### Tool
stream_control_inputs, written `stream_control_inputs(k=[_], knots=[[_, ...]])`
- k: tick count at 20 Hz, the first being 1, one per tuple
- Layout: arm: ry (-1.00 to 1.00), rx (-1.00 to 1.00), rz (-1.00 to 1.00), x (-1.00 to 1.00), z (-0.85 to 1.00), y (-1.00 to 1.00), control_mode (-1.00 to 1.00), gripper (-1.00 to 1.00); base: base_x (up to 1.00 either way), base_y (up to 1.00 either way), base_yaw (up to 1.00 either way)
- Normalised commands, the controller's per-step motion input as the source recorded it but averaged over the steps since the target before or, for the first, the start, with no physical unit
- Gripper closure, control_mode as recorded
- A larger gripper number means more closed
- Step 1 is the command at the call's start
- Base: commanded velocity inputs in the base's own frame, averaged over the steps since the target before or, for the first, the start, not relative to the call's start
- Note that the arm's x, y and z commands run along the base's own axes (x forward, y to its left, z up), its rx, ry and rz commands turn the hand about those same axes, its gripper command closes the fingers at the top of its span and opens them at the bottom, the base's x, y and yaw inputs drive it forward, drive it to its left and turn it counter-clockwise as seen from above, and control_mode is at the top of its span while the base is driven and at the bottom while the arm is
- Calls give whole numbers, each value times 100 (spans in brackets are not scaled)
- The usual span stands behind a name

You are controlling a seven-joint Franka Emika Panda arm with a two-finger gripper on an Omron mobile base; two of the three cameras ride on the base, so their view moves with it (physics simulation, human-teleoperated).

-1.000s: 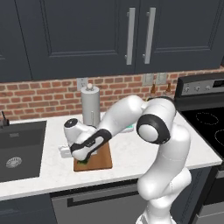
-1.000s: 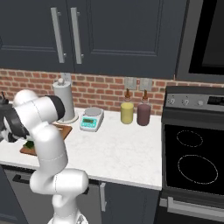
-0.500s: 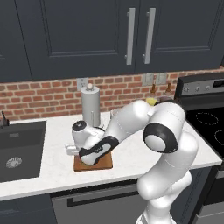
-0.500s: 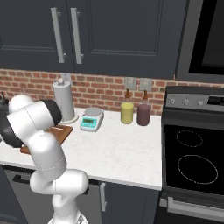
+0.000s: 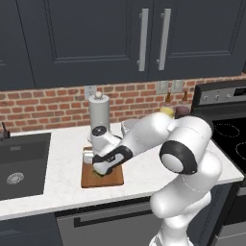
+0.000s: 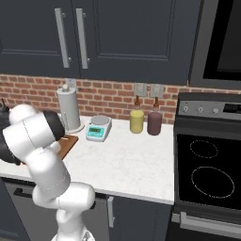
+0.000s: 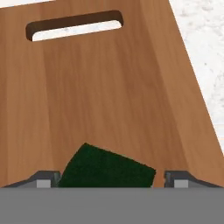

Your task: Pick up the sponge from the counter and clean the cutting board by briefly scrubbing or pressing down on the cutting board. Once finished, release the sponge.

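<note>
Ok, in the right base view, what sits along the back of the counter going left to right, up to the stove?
Paper towel holder → kitchen scale → yellow bottle → dark red bottle → stove.

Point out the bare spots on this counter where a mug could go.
The counter is bare between the cutting board and the stove, in front of the scale and two jars. A strip lies between sink and board. Crowded: the back wall, around the paper towel holder.
</note>
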Motion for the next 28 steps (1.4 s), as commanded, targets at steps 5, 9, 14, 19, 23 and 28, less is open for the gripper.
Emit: stream_control_inputs(k=[5,9,14,19,23,28], knots=[[6,0,-1,43,19,-17,-100,-100,0,0,0],[2,0,0,14,31,0,-100,-100,0,0,0],[-6,0,0,-3,76,0,-100,-100,0,0,0],[-4,0,0,-37,97,-3,-100,-100,0,0,0],[0,0,0,-49,100,-19,-100,-100,0,0,0],[0,0,0,-72,99,-37,-100,-100,0,0,0]])
